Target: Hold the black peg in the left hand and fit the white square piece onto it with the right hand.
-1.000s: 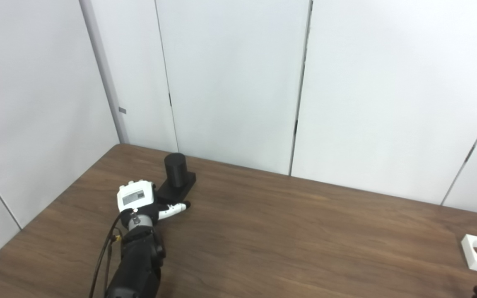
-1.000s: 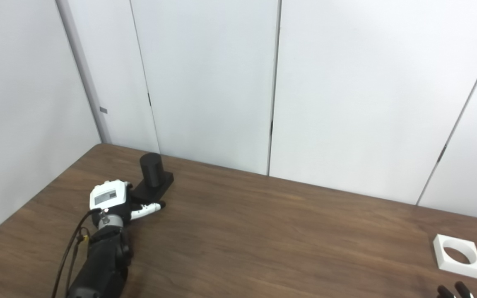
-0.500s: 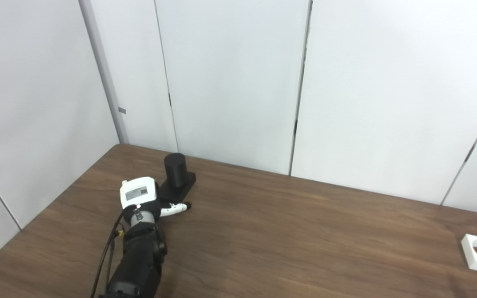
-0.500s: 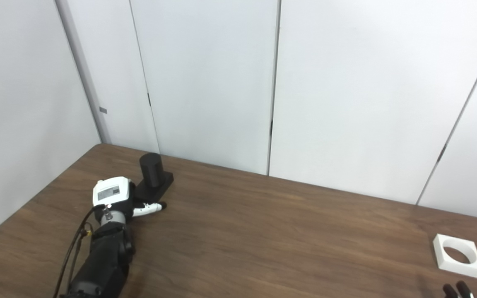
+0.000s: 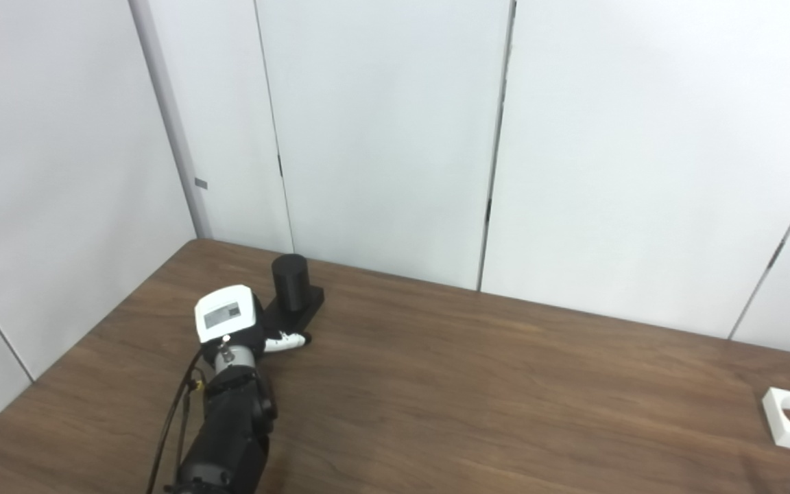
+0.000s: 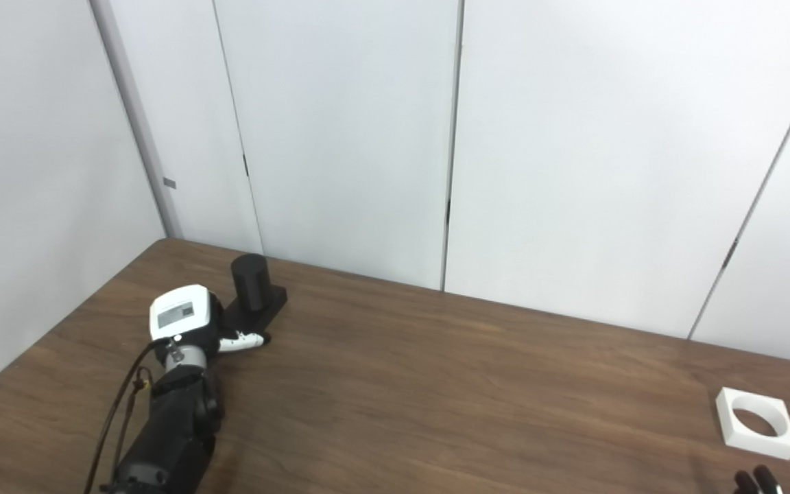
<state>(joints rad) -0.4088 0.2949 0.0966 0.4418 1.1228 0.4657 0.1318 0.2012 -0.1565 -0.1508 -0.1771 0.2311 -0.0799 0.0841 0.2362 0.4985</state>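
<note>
The black peg [image 5: 291, 276] is seen upright on its flat black base near the far left corner of the wooden desk [image 5: 477, 391]. The left hand [image 5: 230, 324] is placed against the base's near end; whether its fingers are closed cannot be told. The white square piece [image 6: 756, 422] lies flat near the right edge. Of the right hand [image 6: 758, 480], only dark fingertips are shown at the picture's bottom edge, grip unclear
</note>
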